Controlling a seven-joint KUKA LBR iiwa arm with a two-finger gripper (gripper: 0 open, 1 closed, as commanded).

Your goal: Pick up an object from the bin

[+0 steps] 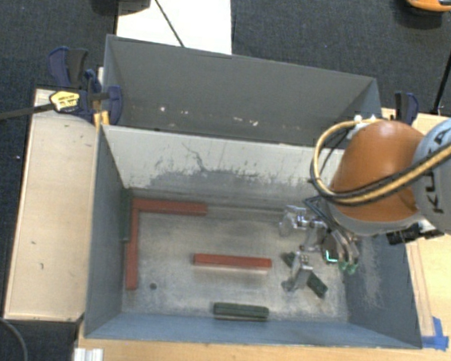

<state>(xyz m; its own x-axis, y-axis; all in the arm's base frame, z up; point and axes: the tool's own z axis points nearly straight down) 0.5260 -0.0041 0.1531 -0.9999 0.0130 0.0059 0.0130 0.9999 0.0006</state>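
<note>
My gripper [302, 273] hangs low over the right part of the bin floor, close to the right wall. A small dark green block [317, 289] lies slanted right under it, partly covered by it; whether it is gripped I cannot tell. A red bar [231, 261] lies flat on the floor just left of the gripper. A dark green bar [240, 311] rests along the front wall, to the gripper's lower left.
Two more red bars form an L in the left part of the bin: one [168, 206] along the back of the floor, one [132, 256] down the left wall. The arm's orange cover and cables overhang the bin's right side.
</note>
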